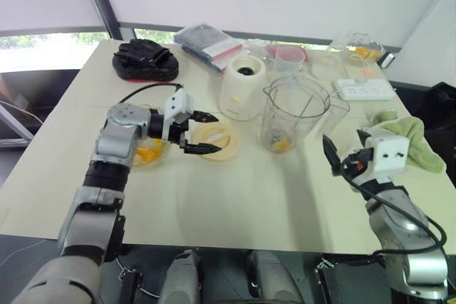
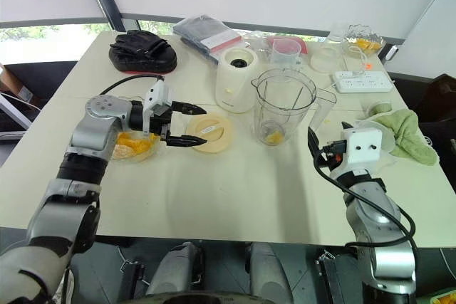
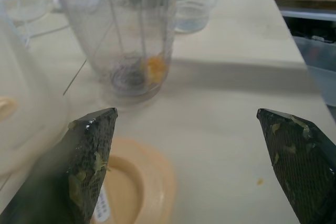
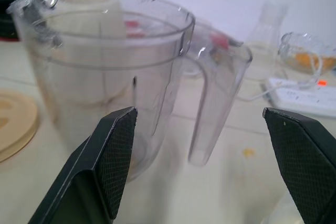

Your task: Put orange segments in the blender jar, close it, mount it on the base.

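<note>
The left gripper (image 2: 187, 126) hangs with its black fingers spread wide and empty above the round cream-yellow lid (image 2: 209, 134), beside a clear bowl of orange segments (image 2: 130, 145). The tall clear plastic blender jar (image 2: 284, 112), one orange piece at its bottom, stands on the pale table (image 2: 235, 190) just right of the squat cream-white base (image 2: 235, 78). The right gripper (image 1: 333, 154), also wide and empty, faces the jar's handle.

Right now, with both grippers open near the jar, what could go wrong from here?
The left gripper hangs open well above the cream lid; a careless move could push it away. The blender jar stands unheld by the base, so the open right gripper might tip it. Pulp sticks to the left fingers, so the grip may slip.
</note>
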You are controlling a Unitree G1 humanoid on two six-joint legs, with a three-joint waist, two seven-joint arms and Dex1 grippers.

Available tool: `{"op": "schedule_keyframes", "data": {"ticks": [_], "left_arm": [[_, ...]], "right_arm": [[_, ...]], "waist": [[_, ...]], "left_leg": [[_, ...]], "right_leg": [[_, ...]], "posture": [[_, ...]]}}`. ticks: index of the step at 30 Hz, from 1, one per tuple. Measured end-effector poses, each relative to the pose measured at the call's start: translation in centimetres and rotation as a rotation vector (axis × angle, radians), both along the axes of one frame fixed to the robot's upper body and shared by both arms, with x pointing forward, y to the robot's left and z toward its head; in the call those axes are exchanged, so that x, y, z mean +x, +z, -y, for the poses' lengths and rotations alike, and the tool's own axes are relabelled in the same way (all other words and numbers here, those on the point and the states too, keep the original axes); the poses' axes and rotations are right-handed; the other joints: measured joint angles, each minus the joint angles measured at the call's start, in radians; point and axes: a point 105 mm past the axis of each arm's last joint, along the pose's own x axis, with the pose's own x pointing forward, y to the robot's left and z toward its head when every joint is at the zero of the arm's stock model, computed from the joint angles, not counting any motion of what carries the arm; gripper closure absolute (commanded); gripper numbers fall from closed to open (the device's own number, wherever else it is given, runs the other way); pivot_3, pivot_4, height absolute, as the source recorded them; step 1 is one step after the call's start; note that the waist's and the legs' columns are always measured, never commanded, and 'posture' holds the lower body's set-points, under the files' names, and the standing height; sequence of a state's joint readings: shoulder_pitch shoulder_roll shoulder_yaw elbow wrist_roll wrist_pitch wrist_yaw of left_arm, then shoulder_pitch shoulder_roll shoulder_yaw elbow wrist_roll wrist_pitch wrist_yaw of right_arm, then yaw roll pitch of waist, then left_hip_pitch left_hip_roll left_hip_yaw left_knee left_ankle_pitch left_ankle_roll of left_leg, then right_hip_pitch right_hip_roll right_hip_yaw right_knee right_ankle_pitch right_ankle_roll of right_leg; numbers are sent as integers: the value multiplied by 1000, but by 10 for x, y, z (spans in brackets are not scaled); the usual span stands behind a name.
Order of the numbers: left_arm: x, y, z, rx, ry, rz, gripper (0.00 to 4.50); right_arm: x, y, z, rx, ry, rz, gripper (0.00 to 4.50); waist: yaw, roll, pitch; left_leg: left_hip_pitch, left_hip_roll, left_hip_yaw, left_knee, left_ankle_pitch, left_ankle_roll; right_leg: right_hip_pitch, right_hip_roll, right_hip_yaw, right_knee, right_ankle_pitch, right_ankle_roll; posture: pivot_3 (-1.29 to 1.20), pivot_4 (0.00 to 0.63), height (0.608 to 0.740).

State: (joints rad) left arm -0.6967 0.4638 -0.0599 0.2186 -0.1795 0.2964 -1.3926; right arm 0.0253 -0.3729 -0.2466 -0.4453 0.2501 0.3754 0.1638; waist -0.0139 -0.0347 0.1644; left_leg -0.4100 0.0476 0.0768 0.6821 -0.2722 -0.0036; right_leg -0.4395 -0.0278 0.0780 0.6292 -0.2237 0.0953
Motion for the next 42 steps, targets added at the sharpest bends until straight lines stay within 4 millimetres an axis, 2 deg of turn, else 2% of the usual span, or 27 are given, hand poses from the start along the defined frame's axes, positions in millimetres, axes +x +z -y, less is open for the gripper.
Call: {"op": "schedule_keyframes", "data": {"ticks": [7, 16, 21, 28, 32, 37, 42], "left_arm": [[-5, 7, 1, -12, 58, 25, 64], [-15, 15, -1, -37, 45, 5, 64], [-18, 19, 1, -63, 44, -12, 64], [-17, 14, -3, -65, 82, -22, 64], [-16, 13, -4, -64, 94, -21, 64], [-17, 14, -2, -60, 95, -6, 64], [-18, 10, 5, -51, 72, -6, 64]], "right_arm": [[24, -11, 9, -6, -1, -21, 508], [47, -25, 14, 33, 11, -47, 508], [62, -23, 12, 54, 22, -32, 508], [74, -29, 11, 66, 20, -44, 508], [73, -32, 8, 48, 37, -47, 508], [56, -46, 12, 35, 34, -87, 508], [33, -42, 7, 11, 60, -95, 508]], "waist": [[-6, 1, 0], [-8, 3, 1], [-8, 3, 1], [-10, 4, 1], [-9, 4, 1], [-7, 4, 1], [-7, 5, 1]], "left_leg": [[1, 0, -1, -1, 0, 0], [1, 0, 0, -1, 0, 0], [1, 0, 0, -1, 0, 0], [1, 0, 0, -1, 0, 0], [1, 0, 0, -1, 0, 0], [1, 0, 0, -1, 0, 0], [1, 0, 0, -1, 0, 0]], "right_leg": [[0, 2, -1, 1, 0, 0], [0, 2, 0, 1, 0, 0], [0, 2, 0, 1, 0, 0], [0, 2, 0, 1, 0, 0], [0, 2, 0, 1, 0, 0], [0, 2, 0, 1, 0, 1], [-1, 2, 0, 1, 0, 1]], "posture": [[0, 150, 740], [0, 150, 740], [0, 150, 740], [0, 150, 740], [0, 150, 740], [0, 150, 740], [0, 150, 740]]}}
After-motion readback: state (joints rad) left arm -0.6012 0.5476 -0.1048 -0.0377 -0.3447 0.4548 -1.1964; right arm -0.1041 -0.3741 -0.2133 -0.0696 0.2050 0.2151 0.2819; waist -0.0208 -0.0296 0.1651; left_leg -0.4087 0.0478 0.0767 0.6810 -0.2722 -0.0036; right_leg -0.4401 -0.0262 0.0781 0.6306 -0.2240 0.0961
